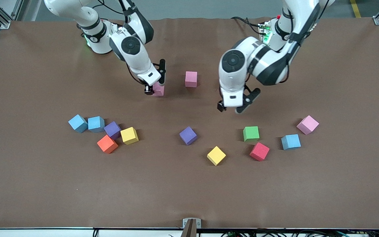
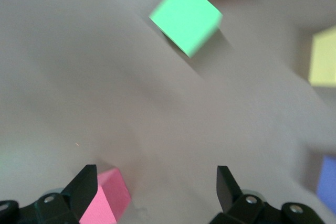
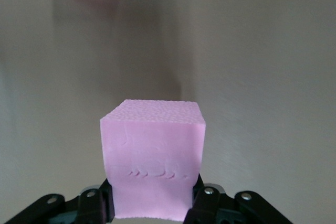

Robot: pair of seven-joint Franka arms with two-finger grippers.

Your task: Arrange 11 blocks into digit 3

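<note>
I see matte, foam-like blocks (image 1: 218, 155); the pink block (image 3: 153, 156) shows a fine pebbled grain. The table (image 1: 189, 197) wears dull brown cloth-like cover. Arm shells look glossy white plastic.

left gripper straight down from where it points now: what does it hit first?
Probably bare table. The open left gripper hangs empty above the mat, and the green block lies nearer the front camera, seemingly off that line, though depth is unclear.

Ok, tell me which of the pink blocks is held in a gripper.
The pink block clamped in the right gripper. The other two pink blocks sit free on the table.
</note>
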